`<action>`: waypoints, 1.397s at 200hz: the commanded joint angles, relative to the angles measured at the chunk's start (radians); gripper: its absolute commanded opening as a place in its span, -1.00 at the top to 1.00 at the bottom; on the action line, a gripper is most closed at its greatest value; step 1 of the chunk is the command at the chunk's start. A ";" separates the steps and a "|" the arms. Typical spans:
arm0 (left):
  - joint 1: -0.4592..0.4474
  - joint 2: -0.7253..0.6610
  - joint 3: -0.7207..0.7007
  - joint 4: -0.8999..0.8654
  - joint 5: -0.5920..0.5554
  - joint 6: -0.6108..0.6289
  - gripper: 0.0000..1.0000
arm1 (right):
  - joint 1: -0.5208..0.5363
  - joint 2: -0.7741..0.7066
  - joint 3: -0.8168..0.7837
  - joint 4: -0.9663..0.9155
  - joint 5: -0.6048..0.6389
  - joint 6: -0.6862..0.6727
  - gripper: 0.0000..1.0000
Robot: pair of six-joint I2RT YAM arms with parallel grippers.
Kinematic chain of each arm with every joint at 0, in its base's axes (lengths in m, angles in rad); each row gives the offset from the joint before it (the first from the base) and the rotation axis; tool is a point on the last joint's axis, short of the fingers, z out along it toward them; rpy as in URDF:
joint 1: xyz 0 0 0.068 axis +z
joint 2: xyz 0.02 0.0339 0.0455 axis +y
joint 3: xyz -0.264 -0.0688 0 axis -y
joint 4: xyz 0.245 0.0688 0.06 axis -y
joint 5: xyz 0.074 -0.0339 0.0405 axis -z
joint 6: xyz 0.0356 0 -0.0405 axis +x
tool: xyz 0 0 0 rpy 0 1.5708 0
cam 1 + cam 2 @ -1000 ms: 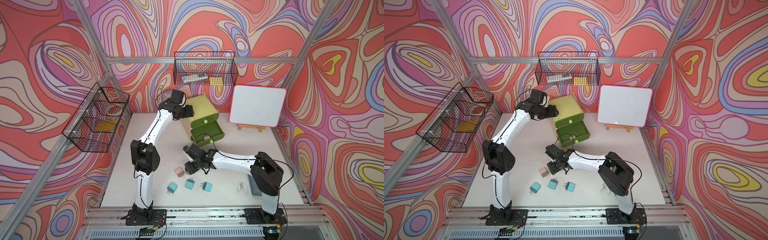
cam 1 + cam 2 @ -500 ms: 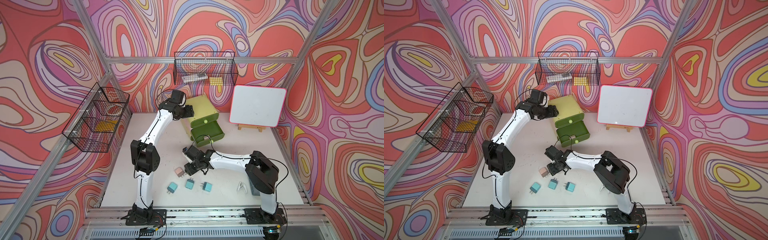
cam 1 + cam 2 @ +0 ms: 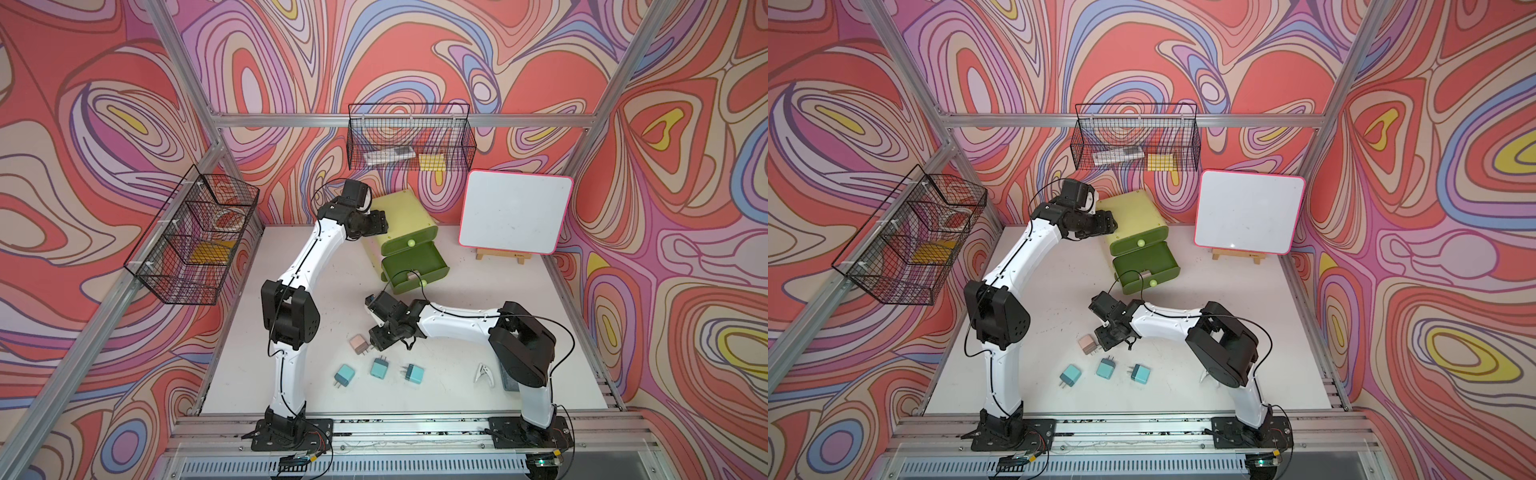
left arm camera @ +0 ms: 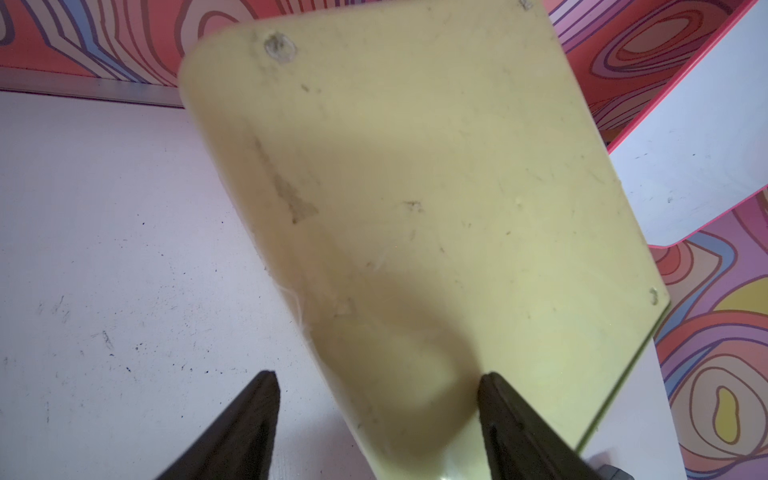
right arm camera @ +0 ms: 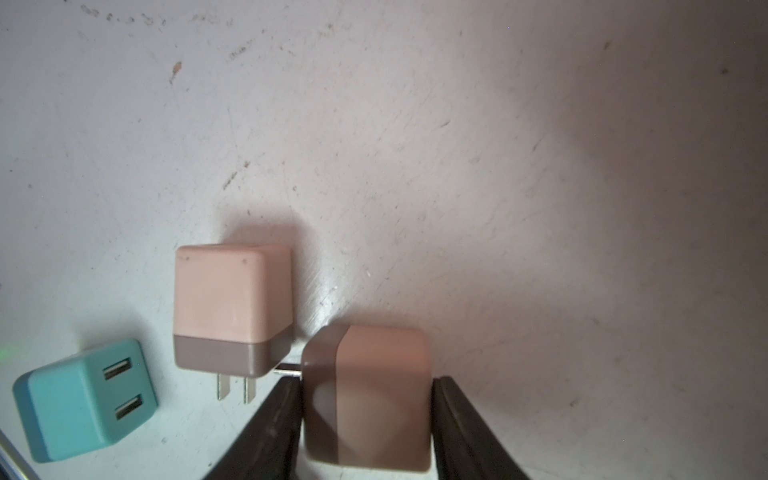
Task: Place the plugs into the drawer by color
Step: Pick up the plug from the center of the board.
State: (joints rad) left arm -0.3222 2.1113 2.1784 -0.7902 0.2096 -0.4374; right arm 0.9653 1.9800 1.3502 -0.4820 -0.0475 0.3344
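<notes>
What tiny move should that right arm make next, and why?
Probably a small straight lift: the right gripper appears closed on a pink plug whose prongs nearly touch its pink neighbour, so sliding sideways could knock it.

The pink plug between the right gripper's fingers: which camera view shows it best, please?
The right wrist view: the pink plug fills the foreground inside the right gripper, prongs toward a second pink plug. In both top views the gripper hides it. The left wrist view faces the drawer instead.
</notes>
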 commanded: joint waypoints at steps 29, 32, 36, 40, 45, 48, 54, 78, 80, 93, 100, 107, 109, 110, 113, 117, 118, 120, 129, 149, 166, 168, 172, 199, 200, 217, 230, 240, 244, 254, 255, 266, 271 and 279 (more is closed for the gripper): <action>-0.005 -0.028 0.014 -0.045 0.000 0.016 -0.49 | 0.003 0.036 0.013 0.007 0.004 0.014 -0.02; -0.005 -0.028 0.014 -0.045 -0.001 0.016 -0.49 | 0.003 0.036 0.014 0.007 0.004 0.014 -0.02; -0.005 -0.028 0.013 -0.046 -0.001 0.017 -0.49 | 0.004 0.037 0.014 0.008 0.004 0.015 -0.02; -0.004 -0.030 0.014 -0.047 -0.001 0.016 -0.49 | 0.003 0.037 0.014 0.009 0.004 0.015 -0.03; -0.005 -0.030 0.013 -0.047 -0.001 0.016 -0.49 | 0.003 0.038 0.014 0.008 0.004 0.015 -0.02; -0.004 -0.030 0.014 -0.048 -0.002 0.016 -0.49 | 0.003 0.039 0.013 0.009 0.004 0.015 -0.03; -0.004 -0.031 0.013 -0.049 -0.002 0.017 -0.49 | 0.003 0.040 0.015 0.008 0.003 0.015 -0.03; -0.004 -0.033 0.011 -0.049 -0.001 0.017 -0.49 | 0.003 0.042 0.017 0.007 0.000 0.017 -0.04; -0.004 -0.033 0.011 -0.049 -0.001 0.016 -0.49 | 0.003 0.043 0.017 0.007 -0.001 0.017 -0.04; -0.006 -0.033 0.011 -0.049 -0.001 0.017 -0.49 | 0.003 0.043 0.017 0.009 -0.001 0.018 -0.04; -0.004 -0.033 0.010 -0.047 0.001 0.015 -0.49 | 0.003 0.043 0.016 0.009 0.000 0.017 -0.04; -0.005 -0.033 0.010 -0.047 0.001 0.015 -0.49 | 0.004 0.045 0.015 0.012 -0.002 0.021 -0.04; -0.006 -0.033 0.010 -0.047 0.001 0.015 -0.49 | 0.003 0.044 0.014 0.012 -0.004 0.021 -0.04; -0.006 -0.033 0.010 -0.047 0.002 0.014 -0.49 | 0.003 0.043 0.014 0.013 -0.004 0.021 -0.04; -0.006 -0.033 0.011 -0.047 0.003 0.014 -0.49 | 0.003 0.043 0.014 0.014 -0.005 0.022 -0.03; -0.006 -0.033 0.011 -0.047 0.003 0.014 -0.49 | 0.004 0.043 0.012 0.016 -0.007 0.024 -0.03; -0.006 -0.033 0.010 -0.048 0.003 0.015 -0.49 | 0.003 0.043 0.011 0.017 -0.007 0.024 -0.03; -0.006 -0.033 0.010 -0.049 0.003 0.014 -0.49 | 0.004 0.044 0.012 0.018 -0.008 0.026 -0.03; -0.006 -0.033 0.010 -0.049 0.002 0.014 -0.49 | 0.004 0.045 0.008 0.020 -0.009 0.030 -0.03; -0.005 -0.033 0.010 -0.049 0.001 0.016 -0.49 | 0.003 0.048 0.005 0.023 -0.008 0.035 -0.03; -0.006 -0.033 0.010 -0.048 0.002 0.015 -0.49 | 0.003 0.048 0.001 0.026 -0.008 0.035 -0.03; -0.005 -0.033 0.010 -0.048 0.003 0.014 -0.49 | 0.004 0.048 0.001 0.024 -0.008 0.036 -0.03; -0.006 -0.033 0.010 -0.047 0.004 0.014 -0.49 | 0.003 0.049 0.001 0.026 -0.006 0.035 -0.03; -0.006 -0.033 0.008 -0.048 0.006 0.015 -0.49 | 0.003 0.057 0.003 0.028 -0.012 0.038 -0.04; -0.006 -0.033 0.009 -0.049 0.005 0.014 -0.49 | 0.003 0.057 0.003 0.029 -0.013 0.038 -0.04; -0.007 -0.034 0.008 -0.050 0.004 0.016 -0.49 | 0.003 0.059 0.004 0.030 -0.014 0.041 -0.04; -0.008 -0.034 0.008 -0.050 0.003 0.016 -0.49 | 0.004 0.057 0.004 0.029 -0.011 0.041 -0.05; -0.007 -0.034 0.009 -0.049 0.004 0.016 -0.49 | 0.004 0.057 0.006 0.027 -0.010 0.041 -0.06; -0.007 -0.034 0.009 -0.048 0.005 0.016 -0.49 | 0.003 0.058 0.006 0.027 -0.008 0.041 -0.07; -0.007 -0.034 0.009 -0.049 0.006 0.014 -0.49 | 0.004 0.058 0.007 0.025 -0.008 0.041 -0.09; -0.007 -0.034 0.008 -0.049 0.006 0.014 -0.49 | 0.003 0.058 0.007 0.024 -0.008 0.041 -0.09; -0.008 -0.034 0.009 -0.049 0.007 0.015 -0.49 | 0.003 0.057 0.008 0.024 -0.008 0.041 -0.10; -0.008 -0.034 0.008 -0.050 0.007 0.015 -0.49 | 0.003 0.057 0.008 0.025 -0.008 0.041 -0.10; -0.006 -0.034 0.009 -0.050 0.006 0.016 -0.49 | 0.003 0.058 0.009 0.023 -0.009 0.041 -0.09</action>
State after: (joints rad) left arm -0.3222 2.1113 2.1784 -0.7902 0.2108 -0.4374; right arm 0.9653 2.0132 1.3560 -0.4503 -0.0547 0.3687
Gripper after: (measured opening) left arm 0.747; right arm 0.547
